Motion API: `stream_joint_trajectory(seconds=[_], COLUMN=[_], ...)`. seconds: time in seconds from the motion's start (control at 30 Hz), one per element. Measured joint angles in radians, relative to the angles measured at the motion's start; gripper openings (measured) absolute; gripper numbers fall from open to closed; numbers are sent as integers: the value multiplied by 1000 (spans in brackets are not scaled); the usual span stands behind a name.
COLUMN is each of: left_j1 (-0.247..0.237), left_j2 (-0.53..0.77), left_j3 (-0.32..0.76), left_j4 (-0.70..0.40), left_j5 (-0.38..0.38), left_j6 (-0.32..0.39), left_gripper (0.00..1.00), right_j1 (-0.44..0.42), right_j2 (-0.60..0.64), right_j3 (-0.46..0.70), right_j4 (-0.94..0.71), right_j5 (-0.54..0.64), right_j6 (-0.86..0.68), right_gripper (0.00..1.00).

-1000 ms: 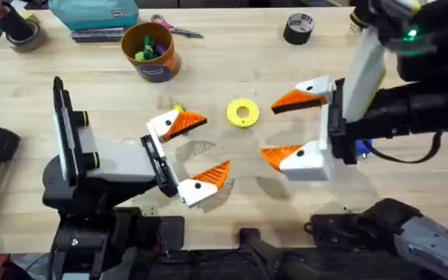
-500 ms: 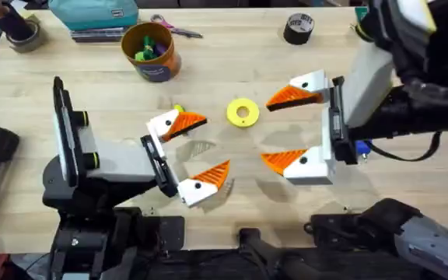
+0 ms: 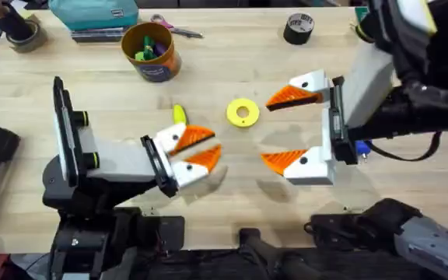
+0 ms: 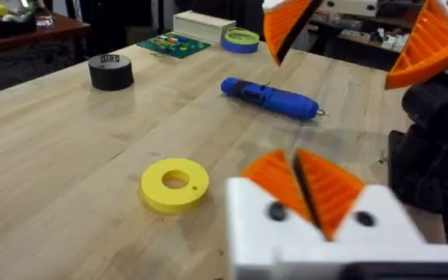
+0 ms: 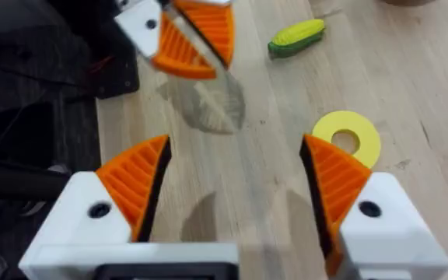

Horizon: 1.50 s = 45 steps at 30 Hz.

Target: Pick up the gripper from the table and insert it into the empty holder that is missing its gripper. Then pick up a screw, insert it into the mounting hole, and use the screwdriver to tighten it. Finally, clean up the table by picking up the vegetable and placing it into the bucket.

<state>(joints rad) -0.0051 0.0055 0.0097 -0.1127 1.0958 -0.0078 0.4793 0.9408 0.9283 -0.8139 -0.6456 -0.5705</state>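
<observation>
My left gripper (image 3: 195,148) hangs low over the table's middle, its orange ribbed pads close together but still a little apart, with nothing between them (image 4: 298,167). Just beyond it lies the vegetable (image 3: 179,113), a yellow corn cob with a green end (image 5: 296,36). My right gripper (image 3: 281,128) stands open to the right, with bare wood between its fingers (image 5: 234,148). The blue screwdriver (image 4: 271,98) lies on the table under the right arm, a blue bit of it showing (image 3: 362,148). The bucket (image 3: 151,50) stands at the back left. The loose gripper, the holder and the screw are out of view.
A yellow ring-shaped disc (image 3: 243,112) lies between the two grippers. At the back are a black tape roll (image 3: 299,28), scissors (image 3: 176,28) and a teal case (image 3: 92,12). A blue tape roll (image 4: 239,39) sits at the far right edge.
My left gripper's fingers have nearly closed together on nothing, and the corn now shows fully beside them. The right gripper settled slightly back a second ago and has held still since.
</observation>
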Motion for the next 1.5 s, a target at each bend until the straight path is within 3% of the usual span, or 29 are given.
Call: stream_joint_trajectory(seconds=[0.03,0.07,0.1,0.27,0.43,0.63,0.77,0.93,1.17,1.5], left_j1=[0,0,0,0,0,0,0,0,0,0], left_j2=[0,0,0,0,0,0,0,0,0,0], left_j3=[0,0,0,0,0,0,0,0,0,0], left_j4=[0,0,0,0,0,0,0,0,0,0], left_j5=[0,0,0,0,0,0,0,0,0,0], left_j6=[0,4,5,4,4,4,4,4,4,4], left_gripper=[126,33,16,16,16,16,16,16,16,16], right_j1=[0,0,0,0,0,-29,-101,-236,-423,-509], right_j2=[0,0,0,0,0,0,8,54,135,249], right_j3=[0,0,0,0,16,148,245,328,338,311], right_j4=[0,0,1,64,17,-139,-244,-310,-315,-263], right_j5=[0,0,0,131,338,636,745,796,811,780], right_j6=[-1,-2,-3,160,319,481,521,542,549,552], right_gripper=[997,997,997,997,997,997,997,998,996,997])
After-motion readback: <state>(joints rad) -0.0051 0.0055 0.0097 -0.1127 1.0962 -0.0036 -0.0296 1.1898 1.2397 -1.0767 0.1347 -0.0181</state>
